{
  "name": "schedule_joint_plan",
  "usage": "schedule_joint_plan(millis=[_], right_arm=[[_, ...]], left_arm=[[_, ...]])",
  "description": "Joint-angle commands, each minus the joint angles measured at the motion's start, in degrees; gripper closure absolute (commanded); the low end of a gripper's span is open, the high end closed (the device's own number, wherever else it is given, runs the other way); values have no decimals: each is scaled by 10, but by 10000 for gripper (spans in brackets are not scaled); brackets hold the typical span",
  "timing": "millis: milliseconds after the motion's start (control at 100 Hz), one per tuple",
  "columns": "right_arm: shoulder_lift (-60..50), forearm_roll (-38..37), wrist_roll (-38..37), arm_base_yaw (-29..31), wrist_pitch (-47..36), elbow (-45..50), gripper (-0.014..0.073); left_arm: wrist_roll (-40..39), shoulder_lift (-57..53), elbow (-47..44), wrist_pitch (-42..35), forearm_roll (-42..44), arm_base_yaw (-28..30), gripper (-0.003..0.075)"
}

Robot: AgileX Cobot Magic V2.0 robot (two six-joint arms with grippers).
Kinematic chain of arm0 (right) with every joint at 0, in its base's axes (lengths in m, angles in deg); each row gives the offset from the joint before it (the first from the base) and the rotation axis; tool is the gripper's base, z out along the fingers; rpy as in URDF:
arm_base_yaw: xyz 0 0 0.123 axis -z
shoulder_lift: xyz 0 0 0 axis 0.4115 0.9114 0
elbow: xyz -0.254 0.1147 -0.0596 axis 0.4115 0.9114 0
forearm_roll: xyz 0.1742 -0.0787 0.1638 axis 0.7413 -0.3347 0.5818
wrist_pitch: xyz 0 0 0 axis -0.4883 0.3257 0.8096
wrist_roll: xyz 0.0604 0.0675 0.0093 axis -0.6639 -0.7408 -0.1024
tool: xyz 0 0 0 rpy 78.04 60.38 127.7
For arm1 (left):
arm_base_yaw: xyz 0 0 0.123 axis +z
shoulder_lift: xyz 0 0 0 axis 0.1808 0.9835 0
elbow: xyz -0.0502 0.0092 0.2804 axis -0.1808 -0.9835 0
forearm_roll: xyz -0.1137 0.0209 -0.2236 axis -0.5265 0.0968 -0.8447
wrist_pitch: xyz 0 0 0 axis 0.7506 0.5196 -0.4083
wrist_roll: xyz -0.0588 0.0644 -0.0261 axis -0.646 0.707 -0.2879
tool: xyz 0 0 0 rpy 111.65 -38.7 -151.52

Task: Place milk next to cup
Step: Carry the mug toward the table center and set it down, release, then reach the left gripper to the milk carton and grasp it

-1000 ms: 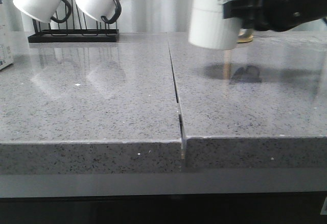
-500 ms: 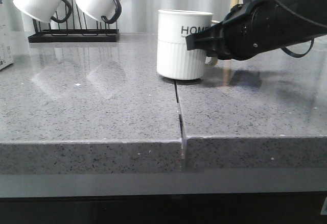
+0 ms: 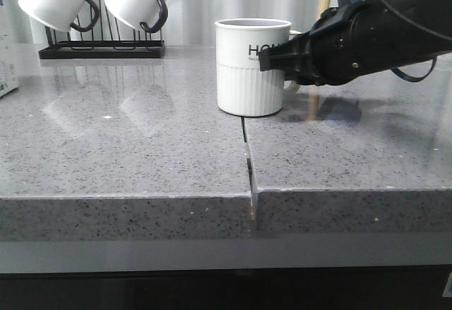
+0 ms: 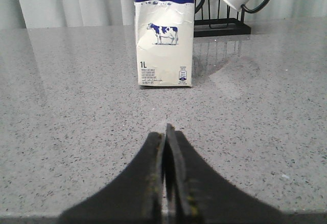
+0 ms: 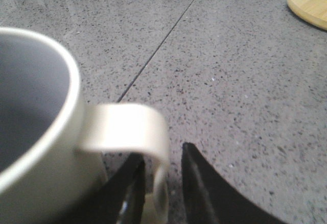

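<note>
The cup [image 3: 251, 70], a white ribbed mug with black lettering, stands upright on the counter at the middle, over the seam. My right gripper [image 3: 279, 59] is at its handle. In the right wrist view the fingers [image 5: 162, 152] straddle the handle [image 5: 127, 127], one inside the loop and one outside, with a gap beside the handle. The milk [image 4: 164, 35], a white carton with a blue top and a cow picture, stands upright ahead of my left gripper [image 4: 167, 129], which is shut, empty and well short of it. Only the carton's edge [image 3: 6, 56] shows at the front view's far left.
A black rack [image 3: 99, 45] with two small white mugs with black handles stands at the back left, next to the milk [image 4: 225, 27]. A seam [image 3: 247, 155] splits the grey counter. The round wooden base of a mug stand is beyond the cup.
The right gripper carried the cup from up in the air at the right, leftward and down. The cup now rests on the counter.
</note>
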State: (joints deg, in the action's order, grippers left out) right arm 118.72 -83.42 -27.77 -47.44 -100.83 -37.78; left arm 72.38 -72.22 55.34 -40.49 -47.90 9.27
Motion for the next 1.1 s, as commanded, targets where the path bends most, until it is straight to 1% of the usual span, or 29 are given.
schedule_joint_plan(millis=[0,130,250,320,490,600,720,890,1090], right_arm=[[-46,-1,2,-1,-44,4,378],[-89,-1,4,-1,-41,40,378],[-150,-1,4,-1,-11,82,389],[-193,-1,4,-1,8,112,434],[-317,-1,4,-1,57,185,591],[-408,-1,4,-1,94,215,644],[-504,-1,4,-1,166,233,652],[-642,-1,4,-1,325,234,652],[-788,-1,4,-1,458,234,652]], left_arm=[[-6,-18,-24,-43,-4,0,741],[-6,-18,-24,-43,-4,0,741],[-6,-18,-24,-43,-4,0,741],[-6,-18,-24,-43,-4,0,741],[-6,-18,-24,-43,-4,0,741],[-6,-18,-24,-43,-4,0,741],[-6,-18,-24,-43,-4,0,741],[-6,-18,-24,-43,-4,0,741],[-6,-18,-24,-43,-4,0,741]])
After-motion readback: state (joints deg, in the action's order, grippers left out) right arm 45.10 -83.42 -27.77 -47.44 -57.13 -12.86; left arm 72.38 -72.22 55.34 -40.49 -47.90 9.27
